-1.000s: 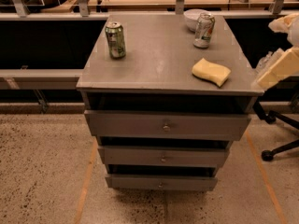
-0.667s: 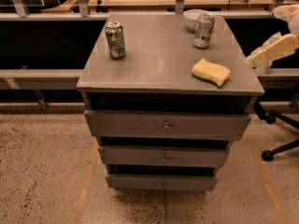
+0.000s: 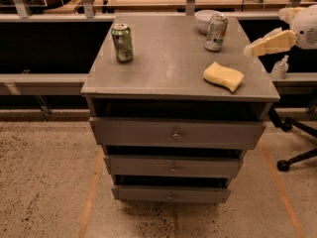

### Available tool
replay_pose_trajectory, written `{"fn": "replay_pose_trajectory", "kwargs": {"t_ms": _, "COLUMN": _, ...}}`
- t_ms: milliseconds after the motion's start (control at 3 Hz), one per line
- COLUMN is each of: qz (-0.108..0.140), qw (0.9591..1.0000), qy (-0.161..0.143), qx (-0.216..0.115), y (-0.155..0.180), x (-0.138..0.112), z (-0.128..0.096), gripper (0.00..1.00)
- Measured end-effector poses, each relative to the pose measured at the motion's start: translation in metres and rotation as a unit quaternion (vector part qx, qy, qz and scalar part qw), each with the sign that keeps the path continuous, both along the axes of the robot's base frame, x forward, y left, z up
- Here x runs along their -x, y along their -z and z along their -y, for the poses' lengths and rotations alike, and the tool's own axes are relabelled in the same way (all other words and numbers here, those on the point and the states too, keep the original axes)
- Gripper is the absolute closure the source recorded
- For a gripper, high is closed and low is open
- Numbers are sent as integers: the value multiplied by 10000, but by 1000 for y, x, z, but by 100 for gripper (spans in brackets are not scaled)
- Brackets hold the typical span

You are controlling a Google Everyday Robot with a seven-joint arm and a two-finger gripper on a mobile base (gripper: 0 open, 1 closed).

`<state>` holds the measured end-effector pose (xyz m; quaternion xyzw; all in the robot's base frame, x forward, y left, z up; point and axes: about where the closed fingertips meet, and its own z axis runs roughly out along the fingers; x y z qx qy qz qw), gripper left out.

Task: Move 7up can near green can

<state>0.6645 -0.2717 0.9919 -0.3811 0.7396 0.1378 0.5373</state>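
The 7up can [image 3: 216, 32], pale silver-white, stands upright at the back right of the grey cabinet top [image 3: 168, 68], just in front of a white bowl. The green can [image 3: 122, 42], dark green with pale markings, stands upright at the back left, well apart from the 7up can. My gripper [image 3: 250, 49] comes in from the right and hovers above the cabinet's right edge. It points left, is a short way to the right of the 7up can, and holds nothing.
A white bowl [image 3: 205, 20] sits behind the 7up can. A yellow sponge [image 3: 224, 76] lies at the front right. The cabinet has three drawers [image 3: 176, 134]. A small clear bottle [image 3: 280, 67] and a chair base [image 3: 297, 157] are on the right.
My gripper has moved to the left, from beside the cabinet's right edge to above it, closer to the 7up can. The cans have not moved.
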Motion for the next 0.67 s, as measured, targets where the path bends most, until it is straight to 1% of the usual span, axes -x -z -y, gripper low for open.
{"fn": "replay_pose_trajectory", "kwargs": {"t_ms": 333, "qz": 18, "qw": 9997, "qy": 187, "qx": 144, "y": 2, "x": 4, "z": -9, "gripper": 0}}
{"fn": "replay_pose_trajectory", "kwargs": {"t_ms": 667, "qz": 127, "qw": 9979, "qy": 631, "qx": 39, "y": 22, "x": -31, "z": -23, "gripper": 0}}
